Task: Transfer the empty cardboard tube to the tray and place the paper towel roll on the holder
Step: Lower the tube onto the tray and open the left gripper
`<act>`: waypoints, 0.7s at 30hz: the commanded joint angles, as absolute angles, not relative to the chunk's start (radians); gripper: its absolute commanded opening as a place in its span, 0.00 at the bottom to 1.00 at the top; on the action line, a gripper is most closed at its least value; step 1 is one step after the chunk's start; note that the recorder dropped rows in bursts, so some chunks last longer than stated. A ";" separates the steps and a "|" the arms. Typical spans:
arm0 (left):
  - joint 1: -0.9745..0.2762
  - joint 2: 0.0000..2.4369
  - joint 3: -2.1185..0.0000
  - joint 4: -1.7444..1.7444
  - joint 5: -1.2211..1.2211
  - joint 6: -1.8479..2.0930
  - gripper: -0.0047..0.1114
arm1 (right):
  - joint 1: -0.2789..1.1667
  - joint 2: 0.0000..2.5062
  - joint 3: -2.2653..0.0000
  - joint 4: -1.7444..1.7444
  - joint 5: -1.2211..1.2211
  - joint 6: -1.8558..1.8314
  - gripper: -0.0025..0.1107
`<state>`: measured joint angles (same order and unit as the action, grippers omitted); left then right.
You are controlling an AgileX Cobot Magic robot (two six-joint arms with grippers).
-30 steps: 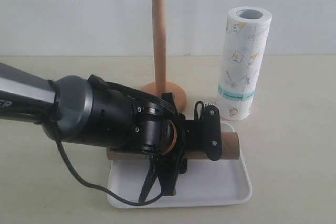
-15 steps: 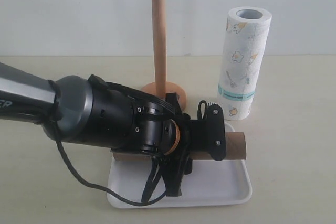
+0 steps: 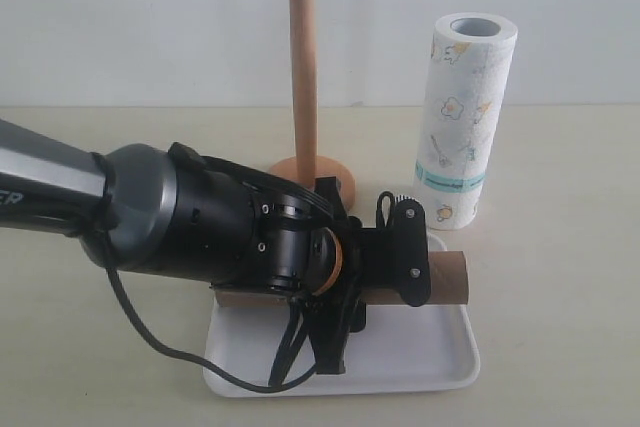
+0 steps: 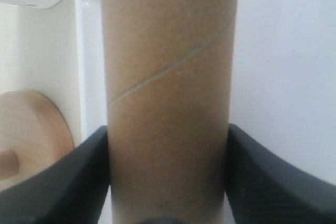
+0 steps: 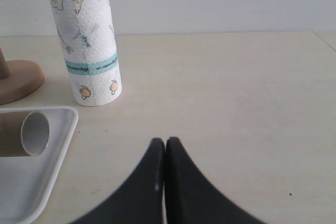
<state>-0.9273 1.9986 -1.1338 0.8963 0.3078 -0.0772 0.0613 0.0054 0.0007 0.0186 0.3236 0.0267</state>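
the left end effector [image 4: 168, 129] is clenched on the tube [image 4: 168, 51]. its two black fingers [image 4: 68, 182] press against opposite sides of the brown cardboard, near the middle of the tube's length. the tube lies level across the far part of the tray [image 3: 420, 347]. white tray floor shows on the near side of this end effector. in the exterior view the bulky black arm [image 3: 190, 222] hides most of the tube, and only its two ends stick out on either side. the open end to the end effector's right sits just inside the tray's far right corner.

just beyond the left end effector, past the tray's far rim, the holder [image 3: 303, 67] stands upright on the surface [image 3: 560, 247]. its post is bare and its round base is close to the tray.

further to the end effector's right stands the roll [image 3: 462, 117], upright on the surface with its teal band low. it is near the tube's open end but apart from it, and apart from the holder too.

the right end effector [image 5: 165, 145] is clenched on nothing, its fingertips pressed together over bare surface. the roll stands ahead of it, well apart. the tray corner and the tube's hollow end lie off to its side.
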 commanded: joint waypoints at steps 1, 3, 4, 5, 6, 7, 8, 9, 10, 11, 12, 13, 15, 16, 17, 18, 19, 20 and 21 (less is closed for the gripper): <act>-0.932 1.998 -1.141 0.884 0.316 -0.086 0.46 | 0.058 0.000 0.000 0.018 0.308 0.023 0.02; -0.932 1.998 -1.141 0.878 0.318 -0.085 0.52 | 0.058 0.000 0.000 0.018 0.308 0.023 0.02; -0.932 1.998 -1.141 0.878 0.321 -0.085 0.55 | 0.058 0.000 0.000 0.018 0.308 0.023 0.02; -0.932 1.998 -1.141 0.878 0.326 -0.085 0.56 | 0.058 0.000 0.000 0.018 0.308 0.023 0.02; -0.932 1.998 -1.141 0.878 0.330 -0.085 0.57 | 0.058 0.000 0.000 0.018 0.308 0.023 0.02; -0.932 1.998 -1.141 0.878 0.333 -0.085 0.57 | 0.058 0.000 0.000 0.018 0.308 0.023 0.02; -0.932 1.998 -1.141 0.878 0.337 -0.085 0.57 | 0.058 0.000 0.000 0.018 0.308 0.023 0.02; -0.932 1.998 -1.141 0.878 0.339 -0.085 0.57 | 0.058 0.000 0.000 0.018 0.308 0.023 0.02; -0.932 1.998 -1.141 0.878 0.340 -0.085 0.57 | 0.058 0.000 0.000 0.018 0.308 0.023 0.02; -0.932 1.998 -1.141 0.878 0.340 -0.085 0.57 | 0.058 0.000 0.000 0.018 0.308 0.023 0.02; -0.932 1.998 -1.141 0.878 0.340 -0.085 0.57 | 0.058 0.000 0.000 0.018 0.308 0.023 0.02; -0.932 1.998 -1.141 0.878 0.340 -0.085 0.57 | 0.058 0.000 0.000 0.018 0.308 0.023 0.02; -0.932 1.998 -1.141 0.878 0.340 -0.085 0.57 | 0.058 0.000 0.000 0.018 0.308 0.023 0.02; -0.932 1.998 -1.141 0.878 0.340 -0.085 0.57 | 0.058 0.000 0.000 0.018 0.308 0.023 0.02; -0.932 1.998 -1.141 0.878 0.340 -0.085 0.57 | 0.058 0.000 0.000 0.018 0.308 0.023 0.02; -0.932 1.998 -1.141 0.878 0.340 -0.085 0.57 | 0.058 0.000 0.000 0.018 0.308 0.023 0.02; -0.932 1.998 -1.141 0.878 0.340 -0.085 0.57 | 0.058 0.000 0.000 0.018 0.308 0.023 0.02; -0.932 1.998 -1.141 0.878 0.341 -0.085 0.57 | 0.058 0.000 0.000 0.018 0.308 0.023 0.02; -0.932 1.996 -1.141 0.878 0.344 -0.085 0.57 | 0.058 0.000 0.000 0.018 0.308 0.023 0.02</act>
